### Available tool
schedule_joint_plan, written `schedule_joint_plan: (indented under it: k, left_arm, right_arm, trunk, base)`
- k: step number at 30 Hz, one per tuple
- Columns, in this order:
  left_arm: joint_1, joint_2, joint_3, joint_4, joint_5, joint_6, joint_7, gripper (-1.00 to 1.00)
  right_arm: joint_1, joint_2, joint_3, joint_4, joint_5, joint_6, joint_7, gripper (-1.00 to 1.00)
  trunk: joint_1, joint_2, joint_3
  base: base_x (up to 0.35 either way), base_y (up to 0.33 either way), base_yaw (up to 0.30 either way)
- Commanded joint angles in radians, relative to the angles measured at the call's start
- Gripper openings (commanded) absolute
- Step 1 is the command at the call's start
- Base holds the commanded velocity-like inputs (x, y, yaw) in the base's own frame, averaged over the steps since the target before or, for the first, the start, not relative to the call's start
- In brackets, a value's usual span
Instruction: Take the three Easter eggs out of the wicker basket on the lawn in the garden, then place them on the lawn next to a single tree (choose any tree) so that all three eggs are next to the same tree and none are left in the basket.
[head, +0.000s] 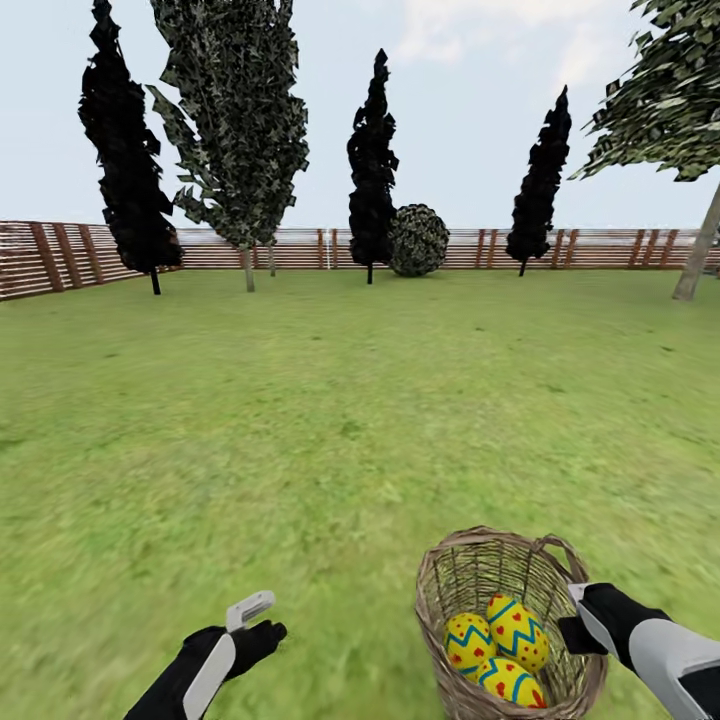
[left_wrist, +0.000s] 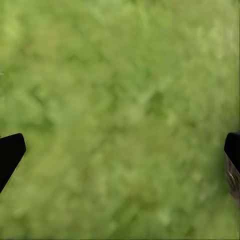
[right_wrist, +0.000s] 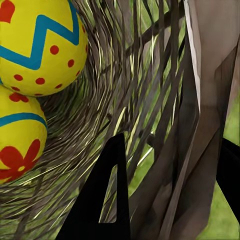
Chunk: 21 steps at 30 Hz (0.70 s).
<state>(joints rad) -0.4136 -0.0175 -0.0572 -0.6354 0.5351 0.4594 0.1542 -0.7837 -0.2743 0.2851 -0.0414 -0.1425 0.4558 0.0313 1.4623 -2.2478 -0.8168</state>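
— Right claw (head: 580, 612) at the wicker basket (head: 500, 570): what has it got?

— Its two fingers straddle the basket's rim by the foot of the arched handle, one inside the weave and one outside, closed onto the wicker. In the right wrist view the dark fingertips (right_wrist: 107, 200) sit either side of the woven wall (right_wrist: 165, 150).

— And the three Easter eggs (head: 505, 645)?

— All three lie in the basket, yellow with red dots and blue zigzag bands, touching one another. Two show up close in the right wrist view (right_wrist: 35, 45), just beside the inner finger.

— The left claw (head: 255, 615)?

— Spread wide and empty, hanging above bare lawn (head: 300, 430), well apart from the basket. Its fingertips (left_wrist: 10, 152) frame grass in the left wrist view.

— Beyond that?

— The lawn runs to a brown slatted fence (head: 60, 255). A grey-trunked tree (head: 240, 140) stands left of centre, another trunk (head: 700, 250) leans at far right, with dark conical trees (head: 372, 160) and a round bush (head: 418, 240) between.
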Motion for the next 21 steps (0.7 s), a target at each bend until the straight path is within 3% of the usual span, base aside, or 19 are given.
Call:
schedule_joint_plan:
  k: [1,7,18,21]
  left_arm:
    - [-0.001,0.001,-0.005,-0.001,0.011,0.001,0.008,1.0]
    - [-0.001,0.002,-0.004,0.005,0.011,0.061,0.008,1.0]
    - [-0.001,-0.002,-0.004,0.024,0.011,0.061,0.01,1.0]
    - [-0.001,-0.02,-0.004,0.043,0.008,0.056,0.012,1.0]
  right_arm:
    - [0.0,0.0,-0.009,-0.003,-0.017,0.005,0.001,-1.0]
    - [0.001,0.01,-0.008,-0.001,-0.016,0.001,0.003,-1.0]
    - [0.0,0.017,-0.009,0.0,-0.016,0.001,0.002,-1.0]
    - [0.001,0.017,-0.009,0.0,-0.016,0.001,0.002,-1.0]
  trunk:
    - [-0.004,0.007,0.002]
    - [-0.027,0.049,0.021]
    - [-0.069,0.126,0.061]
    - [-0.081,0.147,0.072]
  base:
    - [0.0,0.0,0.29]
    - [0.0,0.0,0.29]
    - [0.0,0.0,0.29]
    - [0.0,0.0,0.29]
